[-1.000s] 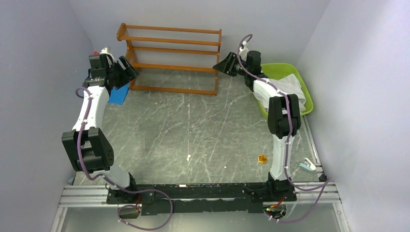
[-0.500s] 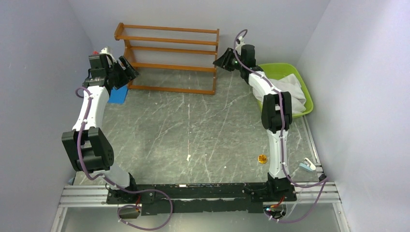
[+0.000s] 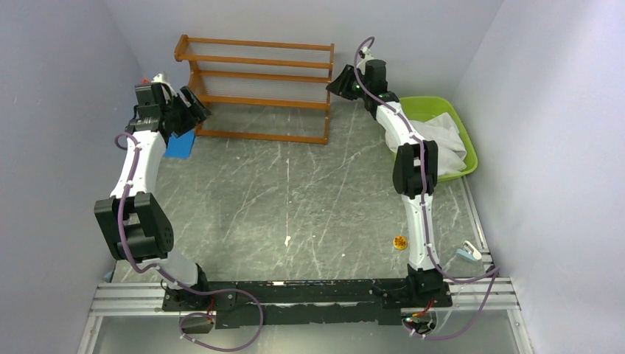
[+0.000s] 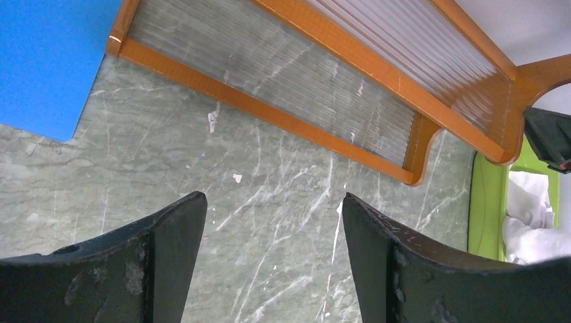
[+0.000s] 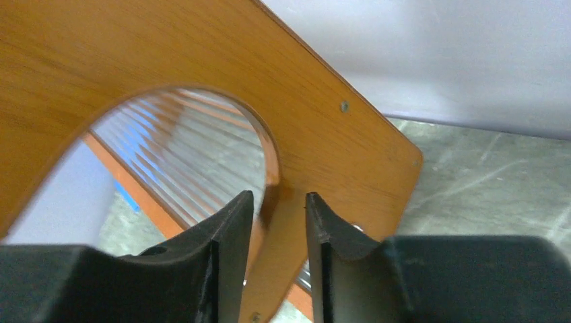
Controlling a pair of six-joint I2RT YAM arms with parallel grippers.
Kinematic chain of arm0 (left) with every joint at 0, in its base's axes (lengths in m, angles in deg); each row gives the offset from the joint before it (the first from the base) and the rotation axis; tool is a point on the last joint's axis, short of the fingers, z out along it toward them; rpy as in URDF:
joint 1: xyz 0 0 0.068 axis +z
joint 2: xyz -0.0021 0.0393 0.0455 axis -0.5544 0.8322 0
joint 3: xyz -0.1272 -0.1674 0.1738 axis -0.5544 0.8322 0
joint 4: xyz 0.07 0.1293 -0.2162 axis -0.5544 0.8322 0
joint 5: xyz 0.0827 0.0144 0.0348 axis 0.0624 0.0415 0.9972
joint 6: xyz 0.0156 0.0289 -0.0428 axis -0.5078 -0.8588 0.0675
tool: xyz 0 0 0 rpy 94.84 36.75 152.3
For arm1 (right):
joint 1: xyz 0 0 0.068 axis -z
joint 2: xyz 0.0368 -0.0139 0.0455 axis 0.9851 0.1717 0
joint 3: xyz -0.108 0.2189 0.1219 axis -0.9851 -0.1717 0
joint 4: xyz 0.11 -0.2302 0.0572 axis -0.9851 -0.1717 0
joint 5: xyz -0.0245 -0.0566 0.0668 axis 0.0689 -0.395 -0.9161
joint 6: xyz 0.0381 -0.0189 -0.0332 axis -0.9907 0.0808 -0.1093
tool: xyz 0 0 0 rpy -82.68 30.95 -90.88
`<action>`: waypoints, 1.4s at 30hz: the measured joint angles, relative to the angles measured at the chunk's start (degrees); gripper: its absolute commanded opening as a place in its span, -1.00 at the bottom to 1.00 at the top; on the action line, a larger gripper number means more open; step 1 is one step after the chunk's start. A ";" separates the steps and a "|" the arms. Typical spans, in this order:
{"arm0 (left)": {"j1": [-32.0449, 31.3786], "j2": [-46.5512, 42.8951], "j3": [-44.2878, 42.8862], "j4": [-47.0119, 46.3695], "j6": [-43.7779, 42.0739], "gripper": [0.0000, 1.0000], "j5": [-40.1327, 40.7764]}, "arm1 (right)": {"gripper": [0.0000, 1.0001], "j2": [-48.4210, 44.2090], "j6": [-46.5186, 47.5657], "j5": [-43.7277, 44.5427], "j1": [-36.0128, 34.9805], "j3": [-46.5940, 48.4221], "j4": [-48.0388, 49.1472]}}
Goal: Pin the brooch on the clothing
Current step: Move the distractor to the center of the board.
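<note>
The clothing (image 3: 451, 138) is a crumpled white shirt lying in a green basket (image 3: 431, 105) at the back right; a corner of the shirt (image 4: 532, 225) shows in the left wrist view. The brooch (image 3: 400, 242), small, round and orange-yellow, lies on the table near the right arm's base. My right gripper (image 3: 337, 81) is at the right end of the wooden rack (image 3: 258, 88); its jaws (image 5: 279, 196) are narrow and outside the rack's end panel (image 5: 202, 74). Far from both, my left gripper (image 3: 195, 110) hangs open and empty (image 4: 273, 202) over bare table by the rack's left end.
A blue flat piece (image 3: 179, 145) lies by the rack's left foot. A small white and blue object (image 3: 469, 253) sits near the right table edge. Walls close in on three sides. The grey marbled tabletop (image 3: 295, 192) spreads between the arms.
My right arm reached further back and left to the rack's end panel while its jaws narrowed. The rack shifted slightly left. The left arm stayed still.
</note>
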 measured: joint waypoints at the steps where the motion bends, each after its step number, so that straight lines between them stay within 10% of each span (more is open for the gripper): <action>1: 0.02 0.13 0.00 0.00 0.00 0.59 0.00 | 0.10 -0.33 0.20 -0.15 0.13 -0.87 0.50; 7: 0.07 0.61 0.00 -0.02 0.00 0.59 -0.24 | 0.29 -12.81 3.52 1.64 0.39 -20.76 3.98; 17: 0.13 0.79 0.00 -0.26 0.22 0.59 -2.14 | -0.52 -38.45 6.43 1.81 -1.31 -46.10 11.21; 27: 0.15 0.98 0.07 -0.83 0.15 0.59 -2.10 | -0.99 -26.67 6.25 1.88 -9.84 -42.51 10.99; 42: 0.46 1.57 0.04 -0.83 0.11 0.59 -1.90 | -0.93 -9.22 2.71 7.98 -6.49 -24.61 9.53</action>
